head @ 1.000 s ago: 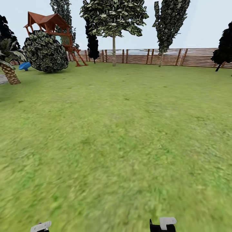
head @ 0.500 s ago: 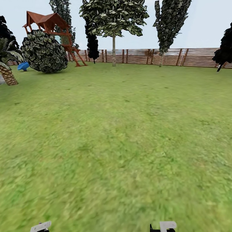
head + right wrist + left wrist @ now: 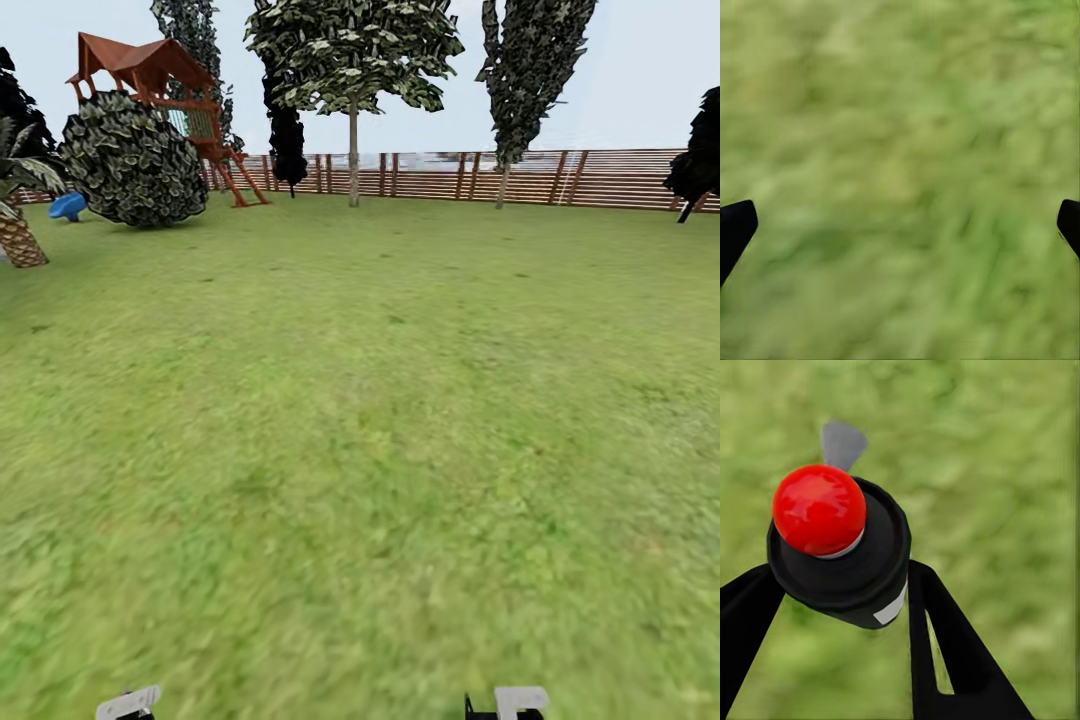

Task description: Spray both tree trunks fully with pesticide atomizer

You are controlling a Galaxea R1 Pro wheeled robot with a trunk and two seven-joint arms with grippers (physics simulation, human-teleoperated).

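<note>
The pesticide atomizer (image 3: 840, 556) is clamped between the two black fingers (image 3: 945, 652) of the left gripper (image 3: 832, 585), which is closed on the bottle's black body; its red tip (image 3: 819, 509) faces the wrist camera, a strip of its white band (image 3: 892, 610) is seen at the lower side, and blurred lawn (image 3: 1005, 495) lies behind it. The right gripper (image 3: 900, 217) is spread wide with nothing between its dark fingertips (image 3: 735, 229), and only grass (image 3: 907, 150) is seen past them. In the head view, a broad green lawn (image 3: 380, 420) is stretched out to a brown horizontal-slat fence (image 3: 610, 178). In front of that fence two trees are stood: one with a thin pale trunk (image 3: 353, 155) under a wide leafy crown, and another tree (image 3: 528, 70), narrower, further along the fence toward the right. A dark cypress (image 3: 287, 135) is set close to the first trunk, on its left. Further left of that, a red-brown wooden play tower (image 3: 150, 75) is partly covered by a round mottled bush (image 3: 132, 160), with a small blue object (image 3: 67, 206) and a palm-like plant (image 3: 20, 225) beyond the bush. Small white parts of the arms (image 3: 128, 702) are seen at the near edge of the lawn.
</note>
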